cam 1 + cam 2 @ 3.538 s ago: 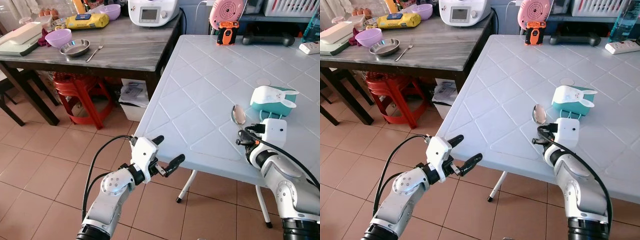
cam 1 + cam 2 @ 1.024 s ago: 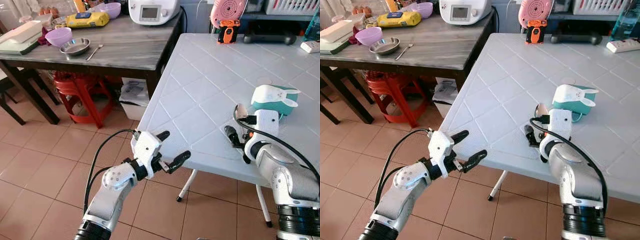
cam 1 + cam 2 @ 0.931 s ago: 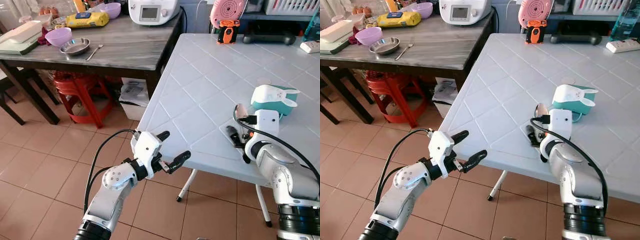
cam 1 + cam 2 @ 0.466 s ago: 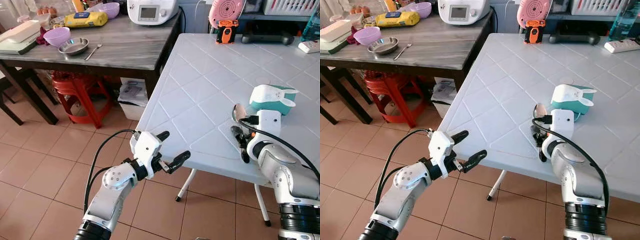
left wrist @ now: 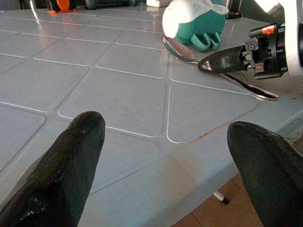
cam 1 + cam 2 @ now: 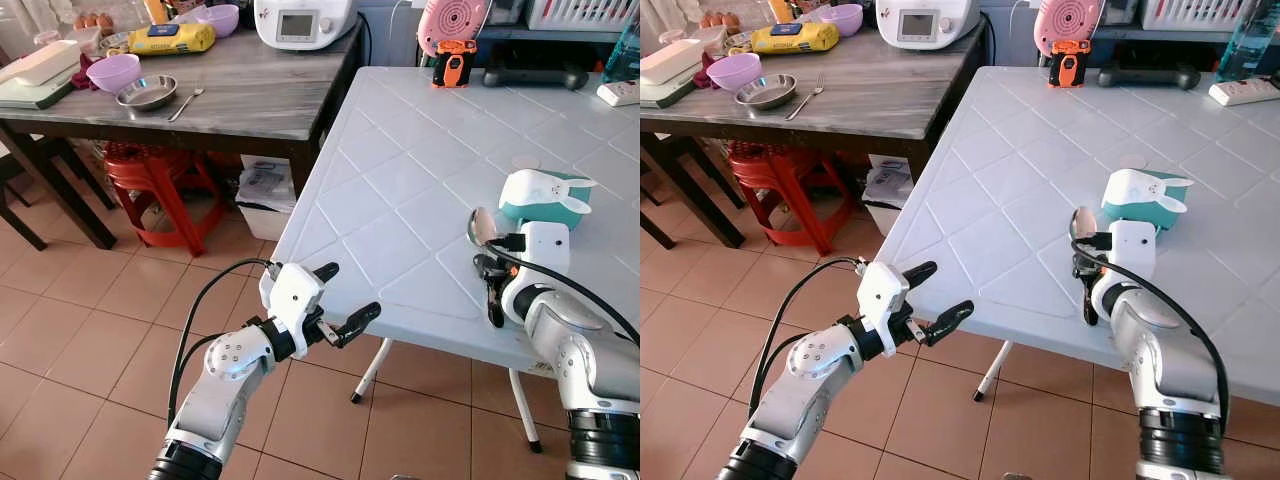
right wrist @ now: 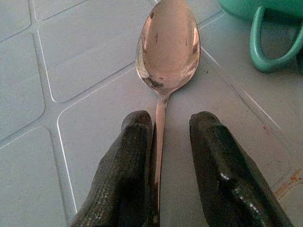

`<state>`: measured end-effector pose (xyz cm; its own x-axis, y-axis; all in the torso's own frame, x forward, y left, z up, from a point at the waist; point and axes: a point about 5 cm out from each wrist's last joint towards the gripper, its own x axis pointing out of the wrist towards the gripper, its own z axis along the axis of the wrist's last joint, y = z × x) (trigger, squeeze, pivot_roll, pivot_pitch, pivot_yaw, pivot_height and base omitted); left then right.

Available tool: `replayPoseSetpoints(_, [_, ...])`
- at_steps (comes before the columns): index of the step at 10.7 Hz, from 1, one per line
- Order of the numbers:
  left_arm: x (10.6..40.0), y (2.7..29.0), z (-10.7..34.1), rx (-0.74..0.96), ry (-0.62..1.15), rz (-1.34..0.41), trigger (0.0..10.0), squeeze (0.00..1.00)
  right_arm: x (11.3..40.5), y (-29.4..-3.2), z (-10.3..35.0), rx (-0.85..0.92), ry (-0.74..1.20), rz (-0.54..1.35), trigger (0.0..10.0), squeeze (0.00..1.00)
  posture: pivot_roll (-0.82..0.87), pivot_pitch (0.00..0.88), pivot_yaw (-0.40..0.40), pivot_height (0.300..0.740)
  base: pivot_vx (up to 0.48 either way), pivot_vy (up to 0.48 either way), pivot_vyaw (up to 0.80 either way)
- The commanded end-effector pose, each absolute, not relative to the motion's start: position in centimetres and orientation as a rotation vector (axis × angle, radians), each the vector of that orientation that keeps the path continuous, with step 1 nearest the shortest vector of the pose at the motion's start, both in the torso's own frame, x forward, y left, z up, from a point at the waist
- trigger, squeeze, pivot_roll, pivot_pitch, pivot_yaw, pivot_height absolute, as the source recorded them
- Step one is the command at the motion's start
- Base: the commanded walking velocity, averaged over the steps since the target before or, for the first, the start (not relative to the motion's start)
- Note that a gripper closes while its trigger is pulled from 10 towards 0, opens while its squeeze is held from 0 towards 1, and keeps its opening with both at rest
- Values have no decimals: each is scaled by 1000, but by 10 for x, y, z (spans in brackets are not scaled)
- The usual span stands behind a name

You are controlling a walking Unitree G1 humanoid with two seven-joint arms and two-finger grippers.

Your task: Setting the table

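A metal spoon (image 6: 480, 226) lies flat on the white table (image 6: 400, 150), its bowl beside a teal rabbit mug (image 6: 540, 195). My right gripper (image 6: 484, 264) rests low over the spoon's handle, near the table's front edge. In the right wrist view its fingers (image 7: 128, 161) straddle the handle of the spoon (image 7: 166, 45) with a gap between them, so it is open. One finger touches the handle. My left gripper (image 6: 345, 293) hangs open and empty in the air just off the table's front corner, facing the table edge (image 5: 199, 142).
A dark wooden table (image 6: 250, 90) to the left carries a steel bowl (image 6: 148, 93), a purple bowl (image 6: 115, 72) and a fork (image 6: 188, 102). A red stool (image 6: 160, 185) stands under it. An orange-and-black gadget (image 6: 452, 62) sits at the white table's far side. Tiled floor lies below.
The right gripper's fingers, spread wide a second ago, have drawn in along the spoon's handle, and the wrist shifted slightly right. The spoon stays on the table. The left arm has not moved.
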<state>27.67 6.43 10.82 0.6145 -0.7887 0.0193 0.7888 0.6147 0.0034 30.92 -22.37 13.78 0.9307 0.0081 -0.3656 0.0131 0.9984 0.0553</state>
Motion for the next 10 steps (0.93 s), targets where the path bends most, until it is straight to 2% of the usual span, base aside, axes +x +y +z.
replayPoseSetpoints(1, [276, 66, 107, 12, -7, -907, 10000, 0, 296, -211, 101, 116, 547, 58, 0, 0, -175, 112, 98, 740, 0, 0, 0])
replayPoseSetpoints(10, [279, 67, 110, 17, -20, -932, 10000, 0, 289, -207, 94, 348, 555, -17, 0, 0, -172, 98, 105, 740, 0, 0, 0])
